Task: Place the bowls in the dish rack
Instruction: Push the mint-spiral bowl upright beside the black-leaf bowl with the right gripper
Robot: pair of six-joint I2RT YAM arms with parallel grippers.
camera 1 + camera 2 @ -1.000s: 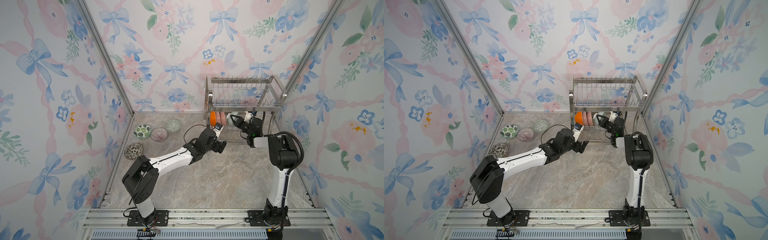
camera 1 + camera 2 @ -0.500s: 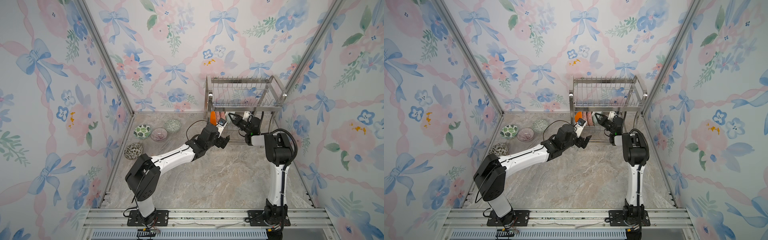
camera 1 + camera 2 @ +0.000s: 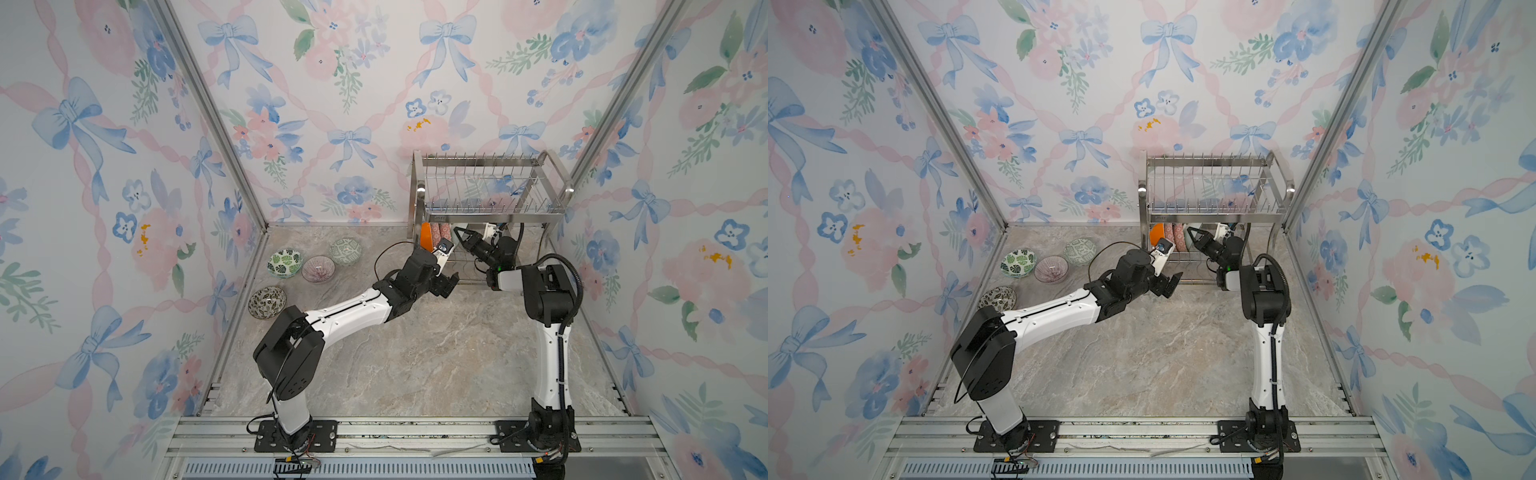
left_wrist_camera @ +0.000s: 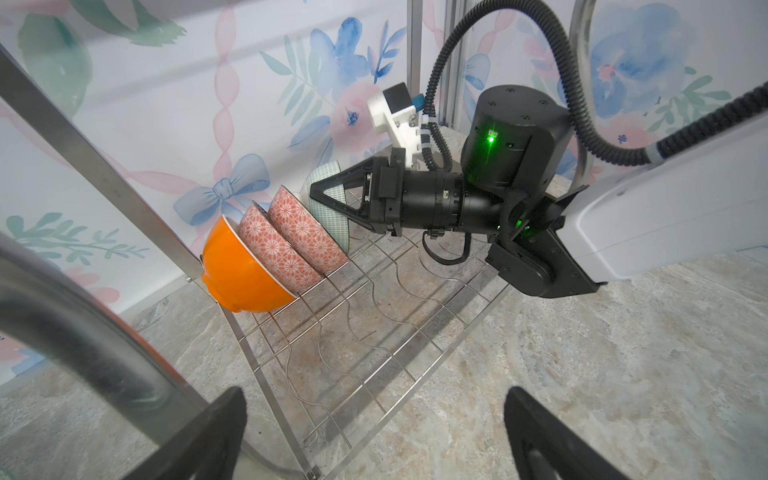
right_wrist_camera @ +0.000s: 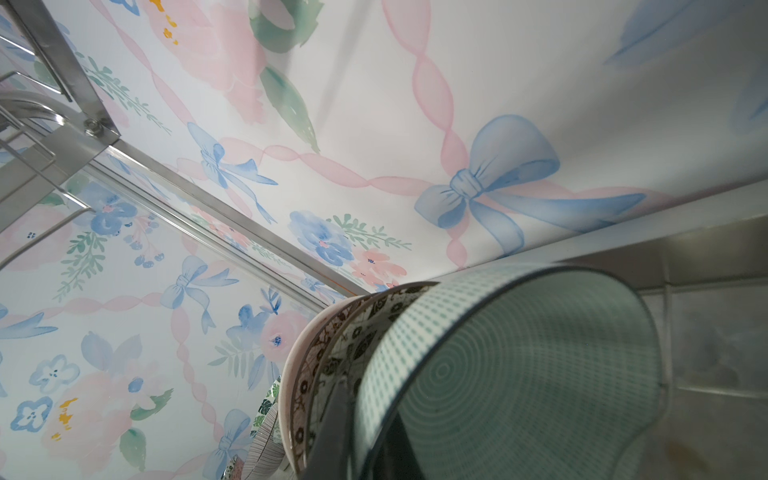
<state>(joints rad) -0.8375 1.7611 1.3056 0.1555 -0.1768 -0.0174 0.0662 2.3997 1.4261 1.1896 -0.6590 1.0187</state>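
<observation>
Two robot arms, the left arm [image 3: 353, 309] and the right arm [image 3: 548, 365], share one look: white shell links between matte-black joint housings, each bolted to a black base plate [image 3: 326, 434] with silver screws. A ribbed black hose [image 4: 453, 54] runs along the right arm, and a green light [image 4: 491, 138] glows on its round black motor [image 4: 519, 124]. A white camera block [image 4: 392, 110] is mounted by the right gripper [image 4: 312, 192], whose fingers [image 4: 345, 172] are black hollow triangles

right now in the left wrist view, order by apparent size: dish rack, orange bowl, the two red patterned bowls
1. dish rack
2. orange bowl, probably also the nearest bowl
3. red patterned bowls: alike and overlapping, not ranked apart
</observation>
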